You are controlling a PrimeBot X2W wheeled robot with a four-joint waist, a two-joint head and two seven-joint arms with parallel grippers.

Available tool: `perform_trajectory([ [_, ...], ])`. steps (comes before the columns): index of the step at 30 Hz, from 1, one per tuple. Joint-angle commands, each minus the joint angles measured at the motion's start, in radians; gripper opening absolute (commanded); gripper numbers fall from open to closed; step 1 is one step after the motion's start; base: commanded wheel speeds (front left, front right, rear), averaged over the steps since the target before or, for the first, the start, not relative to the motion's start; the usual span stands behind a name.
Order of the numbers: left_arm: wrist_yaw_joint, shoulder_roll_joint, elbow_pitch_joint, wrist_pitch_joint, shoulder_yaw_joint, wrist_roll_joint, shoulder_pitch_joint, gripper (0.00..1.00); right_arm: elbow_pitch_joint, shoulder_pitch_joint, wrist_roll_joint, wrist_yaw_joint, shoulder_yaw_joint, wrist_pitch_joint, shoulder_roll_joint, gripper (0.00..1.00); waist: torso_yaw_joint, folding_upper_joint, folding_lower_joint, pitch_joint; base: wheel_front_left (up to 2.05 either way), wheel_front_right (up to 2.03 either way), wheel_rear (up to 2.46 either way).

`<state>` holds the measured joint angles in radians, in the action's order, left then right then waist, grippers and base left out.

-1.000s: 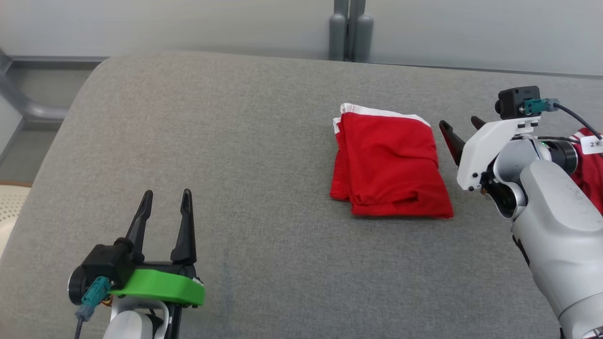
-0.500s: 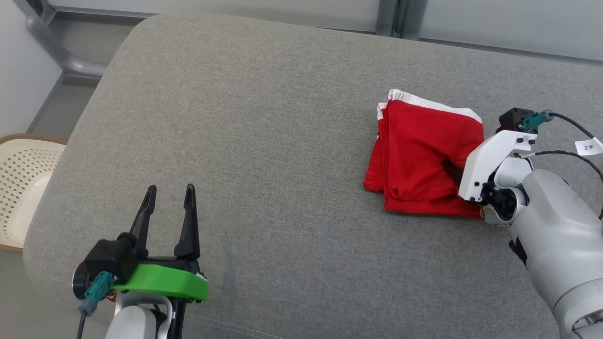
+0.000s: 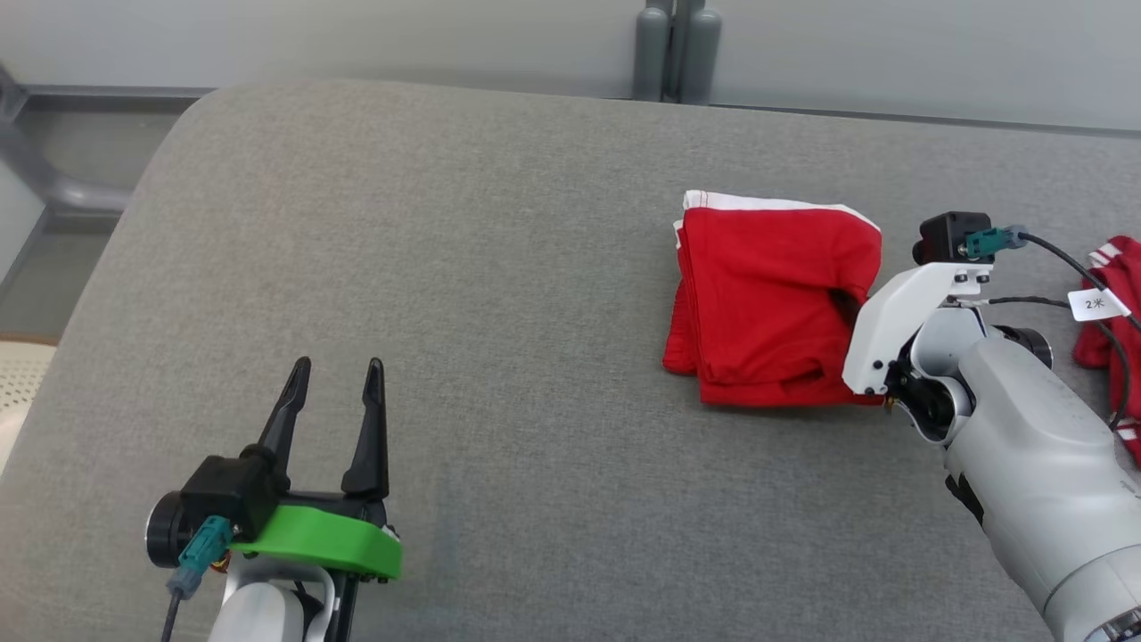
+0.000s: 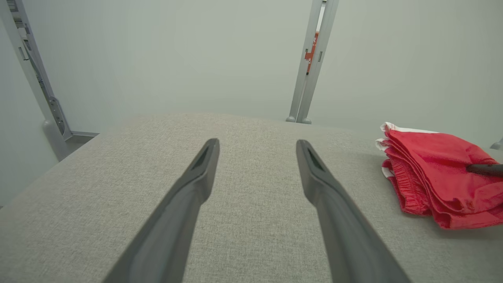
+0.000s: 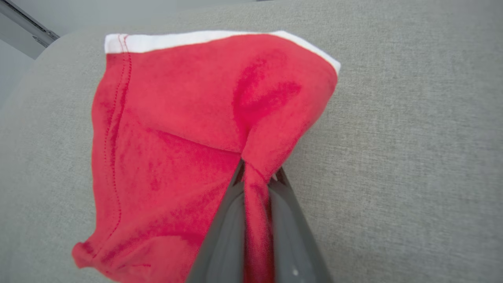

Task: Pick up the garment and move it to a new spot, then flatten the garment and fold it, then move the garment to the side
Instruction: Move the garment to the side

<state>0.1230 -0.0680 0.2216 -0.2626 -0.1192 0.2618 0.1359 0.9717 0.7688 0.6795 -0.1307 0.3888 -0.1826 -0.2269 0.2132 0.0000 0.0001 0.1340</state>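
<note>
A folded red garment with a white hem lies right of centre on the grey cushion. It also shows at the right of the left wrist view, garment, and in the right wrist view, garment. My right gripper is at the garment's right edge. In the right wrist view the right gripper is shut, with a ridge of red cloth pinched between its dark fingers. My left gripper stands open over bare cushion at the lower left, far from the garment; left gripper holds nothing.
More red cloth with white stripes lies at the cushion's right edge behind my right arm. A grey post stands against the pale wall behind the cushion. A pale perforated basket sits off the cushion's left side.
My right gripper has gone from open beside the garment to shut on the cloth at its right edge. The head camera has shifted. The left gripper has stayed open.
</note>
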Motion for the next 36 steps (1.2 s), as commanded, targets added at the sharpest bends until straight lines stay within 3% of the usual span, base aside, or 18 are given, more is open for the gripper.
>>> perform_trajectory([
  [1, 0.004, -0.006, -0.003, -0.002, -0.01, -0.005, -0.006, 1.0, -0.012, -0.019, 0.015, 0.0, 0.015, 0.01, -0.014, 0.0, -0.095, 0.0, -0.0001, -0.055, 0.0, 0.0, 0.0],
  [12, 0.009, -0.038, -0.008, 0.008, -0.138, 0.032, -0.005, 1.0, -0.101, -0.052, 0.093, 0.0, 0.119, 0.015, -0.059, 0.0, -0.375, 0.0, -0.0001, -0.084, 0.0, 0.0, 0.0],
  [19, 0.009, -0.044, -0.003, 0.01, -0.183, 0.043, 0.022, 1.0, -0.161, -0.049, 0.125, 0.0, 0.181, 0.04, -0.075, 0.0, -0.49, 0.0, -0.0001, -0.067, 0.0, 0.0, 0.0],
  [27, 0.009, -0.055, 0.008, 0.011, -0.204, 0.045, 0.043, 1.0, -0.191, -0.018, 0.149, 0.0, 0.247, 0.09, -0.107, 0.0, -0.522, 0.0, -0.0001, -0.035, 0.0, 0.0, 0.0],
  [36, 0.009, -0.079, -0.006, 0.034, -0.224, 0.034, 0.083, 1.0, -0.254, 0.112, 0.166, 0.0, 0.406, 0.113, -0.199, 0.0, -0.462, 0.0, -0.0001, 0.073, 0.0, 0.0, 0.0],
])
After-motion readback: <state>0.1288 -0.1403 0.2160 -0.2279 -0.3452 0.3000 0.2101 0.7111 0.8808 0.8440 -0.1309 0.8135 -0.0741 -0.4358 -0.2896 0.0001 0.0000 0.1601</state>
